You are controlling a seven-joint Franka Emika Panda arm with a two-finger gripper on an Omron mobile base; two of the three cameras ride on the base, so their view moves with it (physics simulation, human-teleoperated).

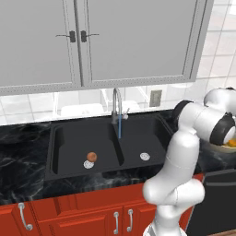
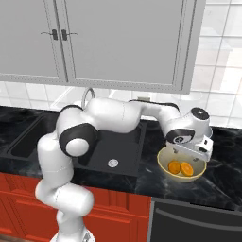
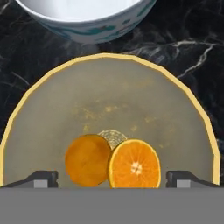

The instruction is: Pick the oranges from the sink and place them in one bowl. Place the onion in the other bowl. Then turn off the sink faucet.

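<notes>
Two oranges (image 3: pixel 87 159) (image 3: pixel 134 164) lie side by side in the yellow-tan bowl (image 3: pixel 109 59); one of them shows a cut face. My gripper (image 3: pixel 112 178) hovers just above them, open, with a fingertip on either side and nothing held. From the right base view, the hand (image 2: pixel 189 152) hangs over the same bowl (image 2: pixel 160 159) with the oranges (image 2: pixel 181 168) inside. The reddish-brown onion (image 1: pixel 91 156) rests in the left basin of the black sink (image 1: pixel 64 138), beside its drain. A blue stream of water runs from the silver faucet (image 1: pixel 116 103). The pale blue-white bowl (image 3: pixel 87 17) stands just beyond the yellow one.
Grey wall cabinets (image 1: pixel 115 41) hang above the sink. Dark marble counter (image 1: pixel 23 152) surrounds the basins, over red cabinet doors (image 1: pixel 83 216). A wall outlet (image 1: pixel 155 97) sits behind the right basin. My own arm (image 2: pixel 108 118) arches over the sink toward the bowls.
</notes>
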